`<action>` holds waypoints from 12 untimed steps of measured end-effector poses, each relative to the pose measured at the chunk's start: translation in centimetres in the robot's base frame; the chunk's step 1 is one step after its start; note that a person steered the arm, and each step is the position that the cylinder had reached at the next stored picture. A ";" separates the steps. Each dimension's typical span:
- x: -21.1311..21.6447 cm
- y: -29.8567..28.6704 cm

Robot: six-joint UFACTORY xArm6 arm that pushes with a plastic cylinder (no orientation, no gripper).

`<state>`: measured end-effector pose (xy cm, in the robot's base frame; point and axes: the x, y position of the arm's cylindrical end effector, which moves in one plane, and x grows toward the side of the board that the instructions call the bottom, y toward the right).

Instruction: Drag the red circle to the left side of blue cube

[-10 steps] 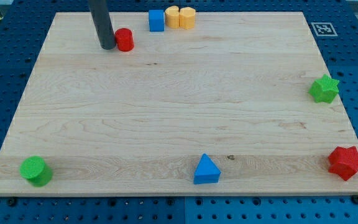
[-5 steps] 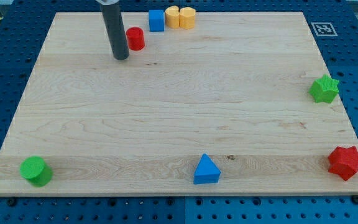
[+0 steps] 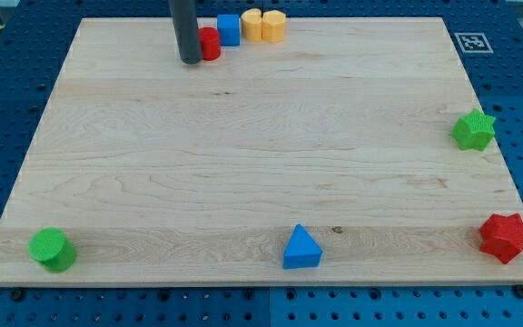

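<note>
The red circle [image 3: 211, 43] sits near the view's top edge of the wooden board [image 3: 261, 163], touching or nearly touching the lower left corner of the blue cube [image 3: 229, 29]. My tip [image 3: 190, 61] rests against the red circle's left side, and the dark rod hides part of it. Two yellow blocks [image 3: 263, 25] stand right of the blue cube.
A green star [image 3: 473, 130] and a red star [image 3: 505, 238] lie at the view's right edge. A blue triangle [image 3: 301, 248] is at the bottom centre, a green cylinder [image 3: 52, 249] at the bottom left. A marker tag [image 3: 469, 42] sits at the top right corner.
My tip moved right and up, pushing the red circle to the right until it reached the blue cube's left side.
</note>
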<state>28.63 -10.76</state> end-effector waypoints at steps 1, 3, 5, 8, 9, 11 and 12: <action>-0.3 0.0; -0.8 -1.9; 0.6 3.8; -1.9 3.7; -1.9 2.9; -0.2 4.0; 0.4 4.3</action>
<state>29.01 -6.47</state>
